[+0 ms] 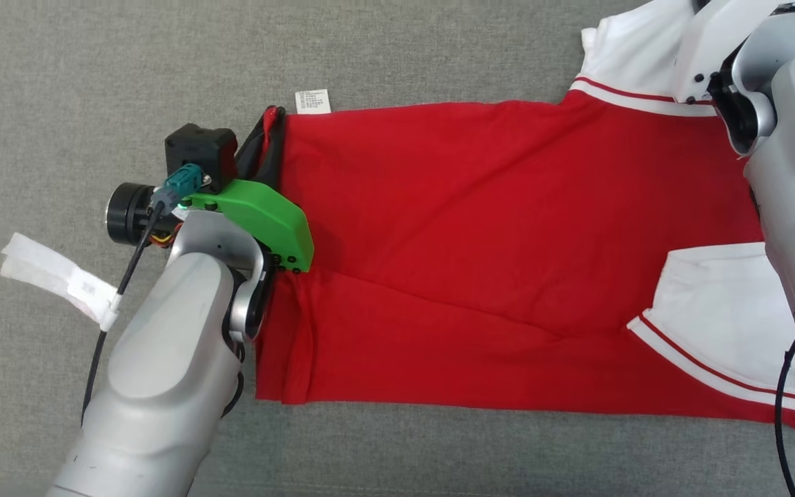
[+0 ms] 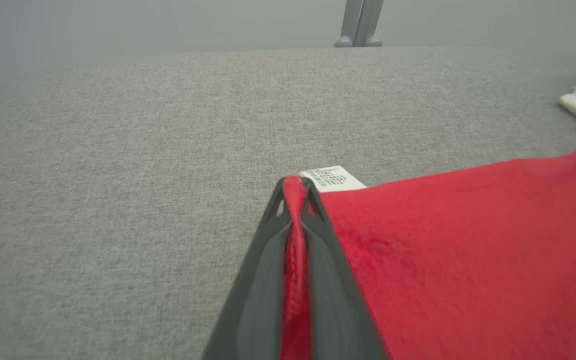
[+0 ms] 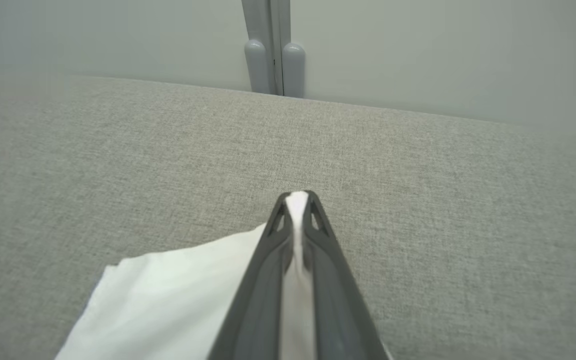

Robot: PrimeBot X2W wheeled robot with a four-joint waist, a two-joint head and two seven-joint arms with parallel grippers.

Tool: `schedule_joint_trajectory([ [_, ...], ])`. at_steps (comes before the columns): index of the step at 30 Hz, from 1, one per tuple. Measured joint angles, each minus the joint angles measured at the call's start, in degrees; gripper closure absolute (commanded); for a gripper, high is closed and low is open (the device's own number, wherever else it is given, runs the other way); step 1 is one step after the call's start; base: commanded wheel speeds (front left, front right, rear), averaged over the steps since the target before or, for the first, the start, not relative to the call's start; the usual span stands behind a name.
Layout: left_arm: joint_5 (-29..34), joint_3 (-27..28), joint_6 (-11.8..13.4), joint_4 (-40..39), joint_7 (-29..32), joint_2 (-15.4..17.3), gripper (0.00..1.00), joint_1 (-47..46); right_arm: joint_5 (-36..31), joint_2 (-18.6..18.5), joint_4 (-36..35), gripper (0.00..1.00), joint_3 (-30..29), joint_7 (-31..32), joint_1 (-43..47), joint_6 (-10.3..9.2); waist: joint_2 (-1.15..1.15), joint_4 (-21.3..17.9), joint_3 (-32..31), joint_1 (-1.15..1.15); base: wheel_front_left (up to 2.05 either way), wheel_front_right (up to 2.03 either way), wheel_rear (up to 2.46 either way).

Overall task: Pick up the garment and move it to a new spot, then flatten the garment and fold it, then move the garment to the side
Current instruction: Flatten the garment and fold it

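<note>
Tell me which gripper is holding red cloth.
The left gripper: it pinches the red edge of the shirt beside the label. The right gripper pinches white cloth instead.

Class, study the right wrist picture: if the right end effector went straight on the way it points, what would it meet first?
Nothing close: ahead of the right end effector, shut on the white sleeve, lies bare grey fabric. The grey post beyond probably comes first, though depth is unclear.
</note>
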Motion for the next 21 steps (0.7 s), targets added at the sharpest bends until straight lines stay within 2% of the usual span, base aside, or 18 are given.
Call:
schedule_joint_trajectory([
  [7,-1.34,1.42,0.03,1.78,-1.20,1.83,1.00,2.09,6.11,-1.94,-3.67,1.00,4.37,-5.78,4.70,-0.01,0.00,-2.78,-4.29,0.00,0.00,0.00,0.00],
  [14,-2.35,2.41,0.22,1.38,-2.54,4.04,1.00,6.57,13.61,-3.80,-12.26,1.00,9.02,-9.14,15.14,0.00,0.00,-5.43,-9.65,0.00,0.00,0.00,0.00],
  [21,-3.24,2.23,0.86,-4.26,-5.77,4.68,1.00,16.13,19.52,-4.71,-23.20,1.00,6.22,-11.87,31.29,-0.01,0.00,-7.41,-15.55,0.00,0.00,0.00,0.00],
])
